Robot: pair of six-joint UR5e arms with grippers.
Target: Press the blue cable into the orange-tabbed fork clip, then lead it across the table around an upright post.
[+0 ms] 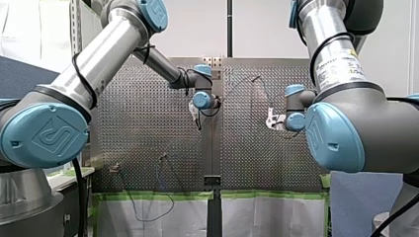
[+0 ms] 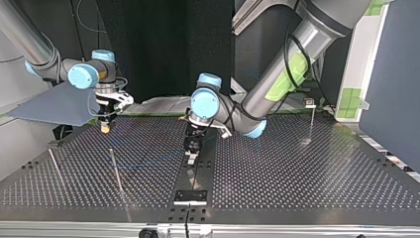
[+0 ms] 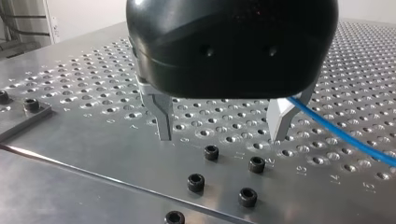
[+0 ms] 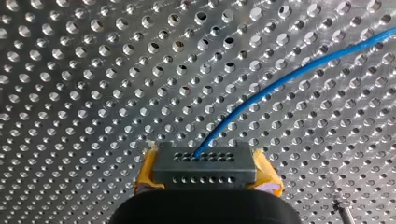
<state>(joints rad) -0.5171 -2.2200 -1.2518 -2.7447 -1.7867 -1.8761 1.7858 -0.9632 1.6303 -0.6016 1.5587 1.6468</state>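
Blue-capped elbows [image 1: 44, 136] crowd the front view, with both arms stretched over the perforated metal table [image 1: 148, 138]. Top view: my left gripper [image 2: 191, 157] points down mid-table and my right gripper [image 2: 105, 128] hangs low at the left. Left wrist view: metal fingers [image 3: 163, 122] are wide apart and holding nothing, with the thin blue cable [image 3: 341, 136] just beside one. Right wrist view: yellow pads [image 4: 145, 170] are on either side of a grey block that the cable runs to.
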